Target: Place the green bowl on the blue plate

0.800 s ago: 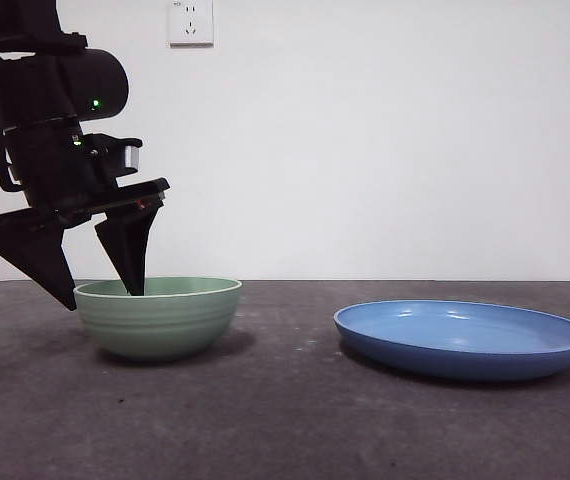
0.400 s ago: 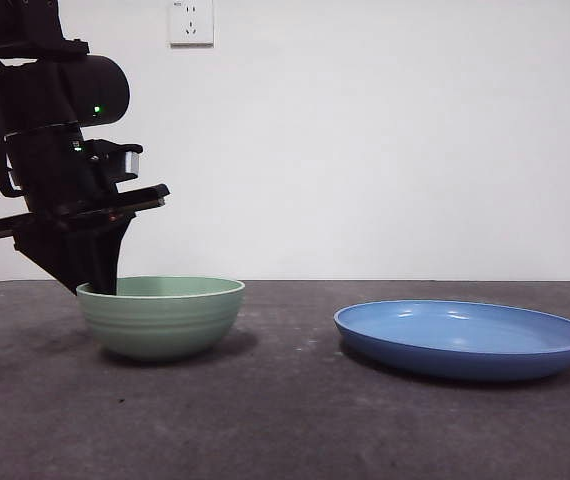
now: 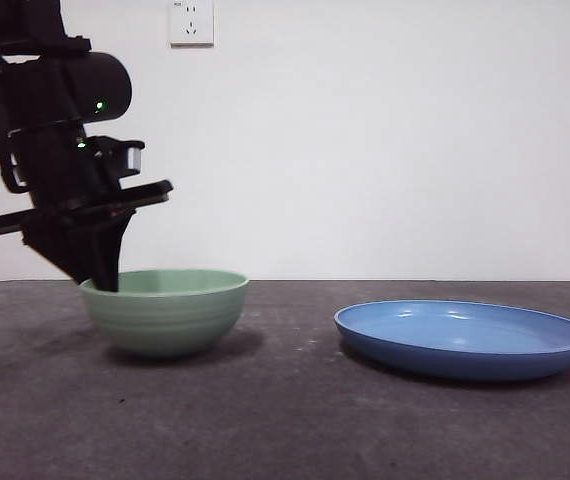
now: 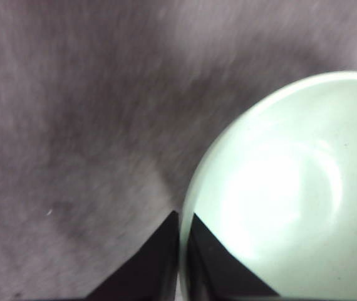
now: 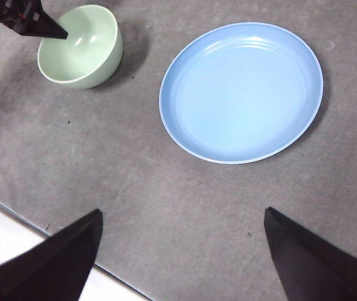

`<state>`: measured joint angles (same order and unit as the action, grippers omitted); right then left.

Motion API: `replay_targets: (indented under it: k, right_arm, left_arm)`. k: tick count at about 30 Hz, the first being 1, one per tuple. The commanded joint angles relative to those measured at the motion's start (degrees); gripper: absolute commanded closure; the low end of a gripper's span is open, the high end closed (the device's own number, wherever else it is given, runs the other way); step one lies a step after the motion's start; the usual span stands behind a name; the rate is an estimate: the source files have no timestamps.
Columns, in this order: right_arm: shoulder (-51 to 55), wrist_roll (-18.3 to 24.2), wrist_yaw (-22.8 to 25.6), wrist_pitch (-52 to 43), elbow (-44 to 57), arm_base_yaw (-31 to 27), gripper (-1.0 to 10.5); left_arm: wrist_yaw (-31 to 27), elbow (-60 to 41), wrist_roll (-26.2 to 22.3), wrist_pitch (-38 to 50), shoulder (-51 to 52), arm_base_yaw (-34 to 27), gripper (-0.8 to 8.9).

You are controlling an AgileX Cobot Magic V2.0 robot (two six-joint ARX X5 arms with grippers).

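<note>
The pale green bowl (image 3: 165,315) stands at the left of the dark table, also seen in the left wrist view (image 4: 291,188) and from above in the right wrist view (image 5: 78,47). My left gripper (image 3: 100,280) (image 4: 181,216) is shut on the bowl's left rim, one jaw inside and one outside. The blue plate (image 3: 463,340) (image 5: 241,91) lies to the bowl's right, apart from it and with nothing on it. My right gripper (image 5: 182,213) hangs open high above the table, nearer than the plate, holding nothing.
A white wall with a socket (image 3: 190,22) stands behind the table. The right wrist view shows the table's near edge (image 5: 15,216) with a white strip beyond it. Bare grey tabletop (image 3: 285,400) separates bowl and plate.
The left gripper's jaws, spread astride the rim a second ago, have shut on it. The bowl has since shifted slightly up and to the right.
</note>
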<state>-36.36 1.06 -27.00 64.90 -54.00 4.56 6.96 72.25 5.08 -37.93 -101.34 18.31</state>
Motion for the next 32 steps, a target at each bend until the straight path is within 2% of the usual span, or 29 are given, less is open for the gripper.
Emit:
replay_targets:
  k: [1, 9, 18, 23, 32]
  right_arm:
    - [-0.22, -0.48, 0.0, -0.59, -1.14, 0.2, 5.3]
    - [-0.22, -0.5, 0.0, -0.57, -1.14, 0.2, 5.3]
    - [-0.22, -0.5, 0.0, -0.59, -1.14, 0.2, 5.3]
    - [-0.24, -0.63, 0.0, -0.59, -1.14, 0.2, 5.3]
    - [-0.22, -0.68, 0.0, -0.59, -1.14, 0.2, 5.3]
  left_arm:
    - [0.57, 3.13, 1.9, 0.26, 1.53, 1.4, 8.02]
    - [2.08, 10.64, 3.91, -0.24, 3.08, 8.0, 8.02]
    - [1.88, 12.63, 6.23, 7.67, 1.92, 17.22, 8.02]
    - [1.81, 13.11, 7.85, 10.6, -1.77, 20.22, 8.01]
    - [1.79, 20.57, 8.22, 9.64, -13.42, 23.76, 8.01]
